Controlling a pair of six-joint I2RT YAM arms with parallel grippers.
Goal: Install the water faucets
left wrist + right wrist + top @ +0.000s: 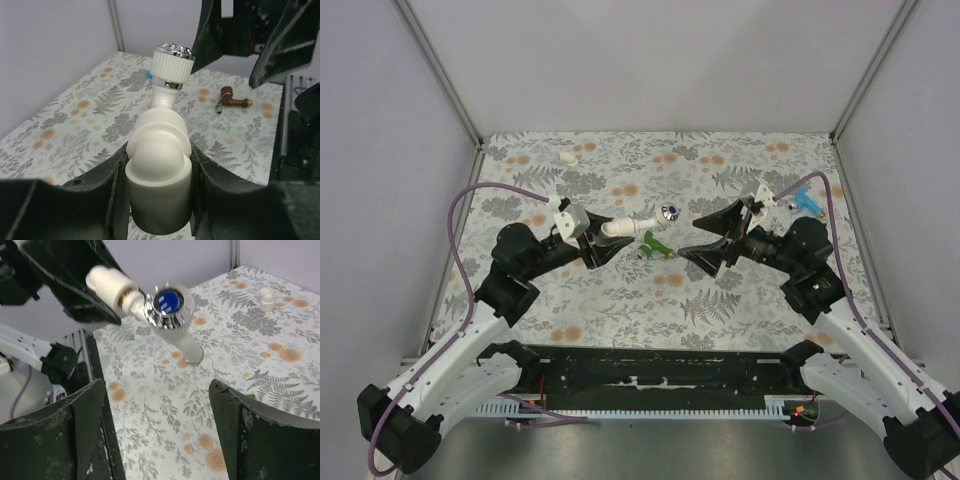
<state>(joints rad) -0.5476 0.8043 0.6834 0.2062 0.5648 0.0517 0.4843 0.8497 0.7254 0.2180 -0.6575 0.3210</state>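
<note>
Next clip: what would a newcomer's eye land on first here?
The left gripper holds a white elbow fitting above mid-table, with the white faucet and its blue-capped knob at the fitting's end. The right gripper faces it, jaws wide open and empty. A green faucet lies on the floral table between them.

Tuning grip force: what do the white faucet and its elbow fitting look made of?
The white faucet: likely plastic, matte ribbed knob; mirror-bright cap ring, chrome look; brassy neck, maybe metal. Its elbow fitting: probably plastic, smooth, dull off-white.
</note>
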